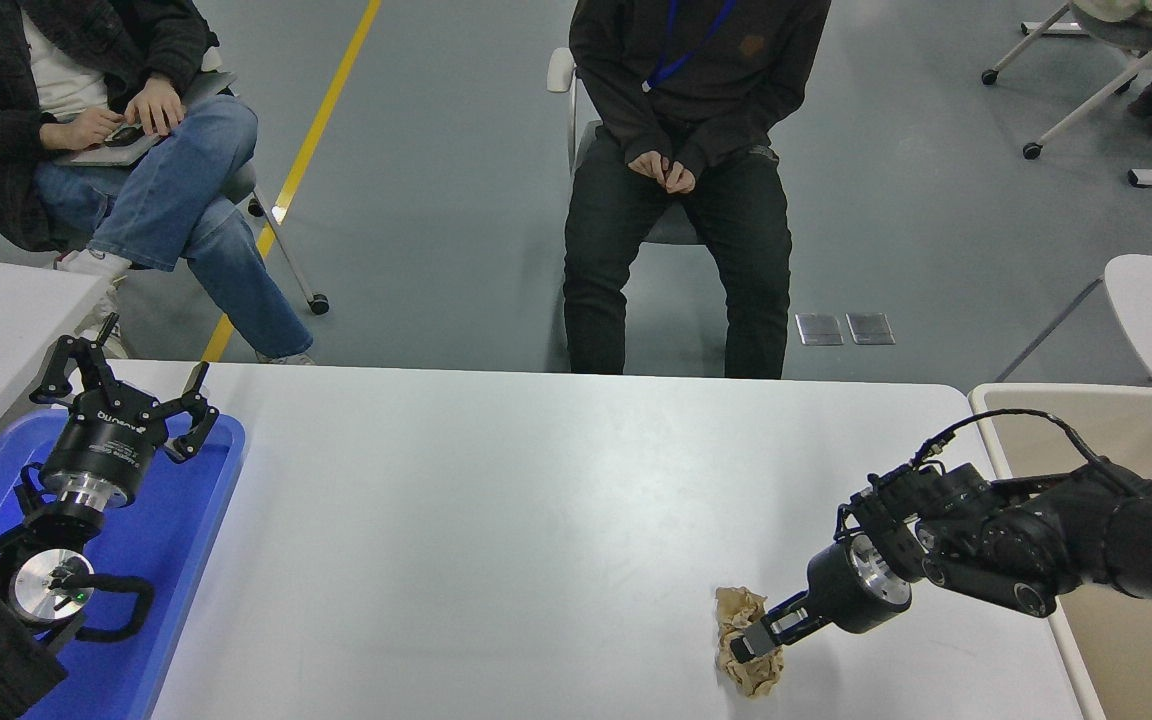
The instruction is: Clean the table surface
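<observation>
Across the head view, the table surface [536,520], smooth matte white with rounded corners, fills the lower middle. Near its front right lies a crumpled brown paper wad [748,655], lumpy and creased. The right gripper [751,642], black with a shiny metal wrist ring, reaches in from the right edge, its jaws clamped on the wad. At lower left the left gripper [126,390] hangs parked over a glossy blue plastic tray [186,540], jaws spread apart. A beige bin [1136,440] stands just beside the table's right end. Two people sit beyond.
</observation>
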{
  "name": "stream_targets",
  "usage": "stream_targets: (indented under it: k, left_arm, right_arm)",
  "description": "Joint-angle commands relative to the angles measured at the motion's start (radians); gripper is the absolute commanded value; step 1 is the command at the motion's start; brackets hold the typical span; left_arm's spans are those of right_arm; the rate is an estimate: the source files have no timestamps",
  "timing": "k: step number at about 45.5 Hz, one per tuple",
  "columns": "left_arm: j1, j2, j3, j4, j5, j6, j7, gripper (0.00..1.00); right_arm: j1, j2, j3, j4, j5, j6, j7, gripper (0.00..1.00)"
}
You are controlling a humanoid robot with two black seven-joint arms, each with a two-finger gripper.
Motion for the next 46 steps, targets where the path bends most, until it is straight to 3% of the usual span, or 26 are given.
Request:
stream_targets:
  k: [1, 9, 22, 38, 46]
  left_arm:
    - [0.000, 0.000, 0.000, 0.000, 0.000, 0.000, 0.000, 1.00]
    - [0.000, 0.000, 0.000, 0.000, 0.000, 0.000, 0.000, 1.00]
    - [0.000, 0.000, 0.000, 0.000, -0.002, 0.000, 0.000, 1.00]
    - [0.000, 0.000, 0.000, 0.000, 0.000, 0.000, 0.000, 1.00]
    - [0.000, 0.000, 0.000, 0.000, 0.000, 0.000, 0.000, 1.00]
  right_arm:
    - [0.039, -0.013, 0.045, -0.001, 0.006, -0.006, 0.046, 0.00]
    - [0.097, -0.015, 0.134, 0.005, 0.031, -0.015, 0.097, 0.00]
    - [0.215, -0.016, 0.258, 0.005, 0.295, -0.014, 0.121, 0.00]
    - [0.195, -0.033, 0.546, -0.020, 0.318, -0.018, 0.110, 0.00]
    - [0.183, -0.053, 0.644, -0.121, 0.354, -0.020, 0.106, 0.00]
